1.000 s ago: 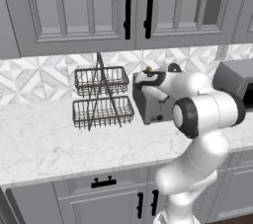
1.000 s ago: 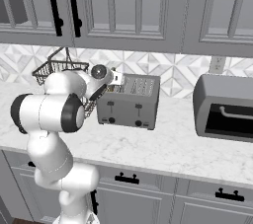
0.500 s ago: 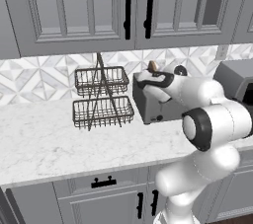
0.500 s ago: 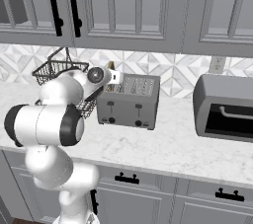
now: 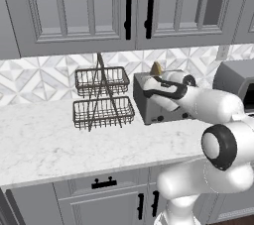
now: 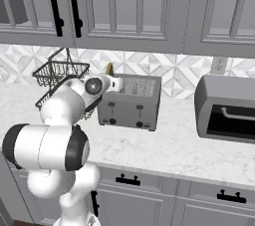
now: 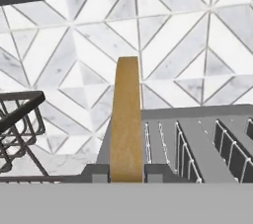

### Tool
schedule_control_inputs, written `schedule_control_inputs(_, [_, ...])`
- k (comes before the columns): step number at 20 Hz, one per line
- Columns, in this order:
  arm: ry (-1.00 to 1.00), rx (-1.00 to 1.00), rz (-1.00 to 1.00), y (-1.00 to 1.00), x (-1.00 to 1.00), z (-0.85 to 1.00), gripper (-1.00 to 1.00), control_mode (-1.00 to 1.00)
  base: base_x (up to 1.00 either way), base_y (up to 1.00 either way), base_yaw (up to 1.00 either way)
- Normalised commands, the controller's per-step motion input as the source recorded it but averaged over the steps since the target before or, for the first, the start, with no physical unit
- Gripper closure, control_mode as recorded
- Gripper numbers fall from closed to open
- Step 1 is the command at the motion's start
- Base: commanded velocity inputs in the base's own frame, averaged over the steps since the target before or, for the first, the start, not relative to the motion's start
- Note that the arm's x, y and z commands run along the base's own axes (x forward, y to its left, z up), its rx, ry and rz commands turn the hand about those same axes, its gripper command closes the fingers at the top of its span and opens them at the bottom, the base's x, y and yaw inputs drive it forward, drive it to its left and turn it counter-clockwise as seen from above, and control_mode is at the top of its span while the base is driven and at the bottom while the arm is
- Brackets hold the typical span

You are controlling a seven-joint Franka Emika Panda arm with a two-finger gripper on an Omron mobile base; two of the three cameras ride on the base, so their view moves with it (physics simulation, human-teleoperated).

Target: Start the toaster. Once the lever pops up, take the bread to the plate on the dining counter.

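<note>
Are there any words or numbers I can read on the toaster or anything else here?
None: no words, numbers or signs can be read anywhere.
The toaster has only plain dark knobs on its front, with no markings that show.
The bread held in the gripper is bare.
The toaster oven and the cabinet doors carry no label either.

Grey cabinets [image 5: 74, 6] with dark handles hang above a white-and-grey diamond-tiled wall [image 5: 34, 78]; the white marble bench [image 5: 44, 144] carries a two-tier wire basket [image 5: 101, 97] and a grey toaster oven [image 6: 226, 110]
</note>
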Motion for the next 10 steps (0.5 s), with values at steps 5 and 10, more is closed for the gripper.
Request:
schedule_control_inputs(5, [0.16, 0.09, 0.0, 0.0, -0.72, 0.47, 1.0, -1.0, 0.0, 0.0, 0.0])
schedule_control_inputs(10, [0.16, 0.07, 0.0, 0.0, -0.47, 0.79, 1.0, -1.0, 0.0, 0.0, 0.0])
